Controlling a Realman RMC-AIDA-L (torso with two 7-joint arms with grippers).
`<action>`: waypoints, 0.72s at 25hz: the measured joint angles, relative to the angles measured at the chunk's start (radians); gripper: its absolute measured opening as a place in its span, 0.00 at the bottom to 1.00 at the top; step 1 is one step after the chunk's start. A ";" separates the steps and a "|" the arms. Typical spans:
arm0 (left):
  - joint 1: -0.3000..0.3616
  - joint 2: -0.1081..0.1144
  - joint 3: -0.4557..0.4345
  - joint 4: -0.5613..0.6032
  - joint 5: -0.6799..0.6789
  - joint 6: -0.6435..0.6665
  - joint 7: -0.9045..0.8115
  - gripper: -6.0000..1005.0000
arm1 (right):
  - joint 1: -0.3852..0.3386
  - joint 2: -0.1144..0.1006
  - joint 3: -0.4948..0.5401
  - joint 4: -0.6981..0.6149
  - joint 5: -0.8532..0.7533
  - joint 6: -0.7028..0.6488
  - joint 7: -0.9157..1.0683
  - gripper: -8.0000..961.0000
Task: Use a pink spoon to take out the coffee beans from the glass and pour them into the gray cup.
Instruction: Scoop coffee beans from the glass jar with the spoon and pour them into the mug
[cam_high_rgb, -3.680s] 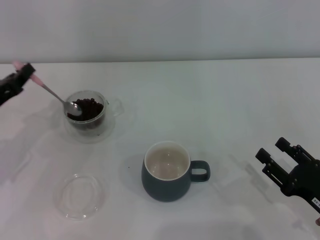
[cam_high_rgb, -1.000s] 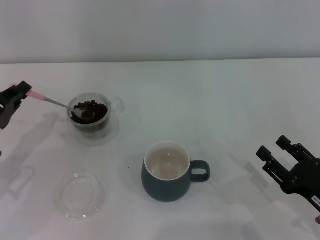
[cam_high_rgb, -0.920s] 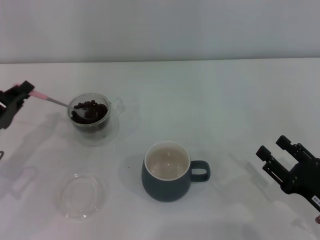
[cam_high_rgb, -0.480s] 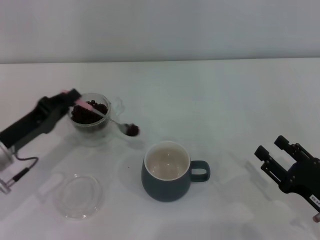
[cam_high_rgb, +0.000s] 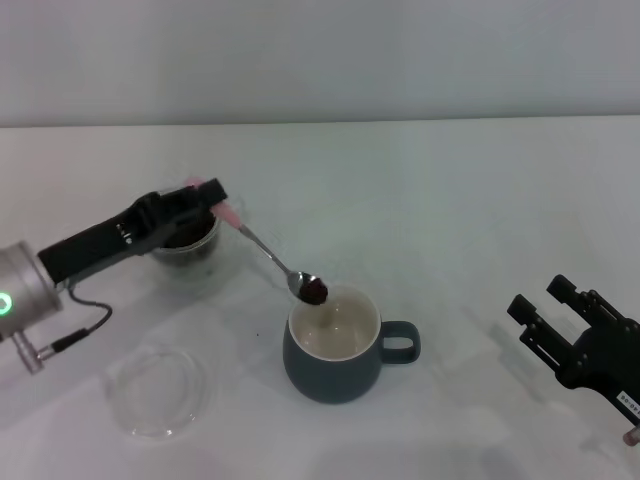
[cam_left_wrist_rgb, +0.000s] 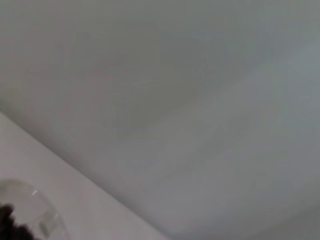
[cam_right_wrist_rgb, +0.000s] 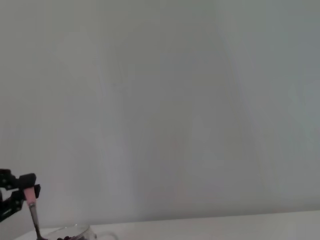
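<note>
White bench fills the head view; wall behind.

Left arm reaches in from the bench's left edge toward the centre. Left gripper closed on the pink handle of the metal spoon, which slopes down and away from it toward the middle of the bench. Right gripper parked near the front-right corner, fingers spread, holding nothing.

Gray cup stands front of centre, handle toward the right edge, cream inside showing, no beans visible in it. Glass sits toward the left edge, largely hidden behind the left gripper; dark beans just show inside. Flat clear saucer lies near the front-left corner, apart from everything.

Spoon bowl sits at the cup's far-left rim, carrying a small dark clump of coffee beans. Cannot tell whether the bowl touches the rim.

Judgement: load is over the cup's edge, not its centre. Risks:
- Tipping here could drop beans outside the rim onto the bench.
- Bowl could knock the rim and shake beans loose or shift the cup.
- Thin handle could twist in the grip, rolling the bowl early.
</note>
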 joint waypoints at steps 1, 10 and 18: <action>-0.002 0.000 0.027 0.036 0.000 0.005 0.005 0.14 | 0.000 0.000 0.000 0.000 0.000 0.001 0.000 0.73; -0.017 0.001 0.133 0.165 0.027 0.007 0.037 0.14 | -0.002 0.000 0.000 0.000 0.008 0.015 -0.001 0.73; -0.062 0.000 0.157 0.228 0.122 -0.005 0.060 0.14 | -0.003 0.000 0.000 0.000 0.009 0.024 -0.001 0.73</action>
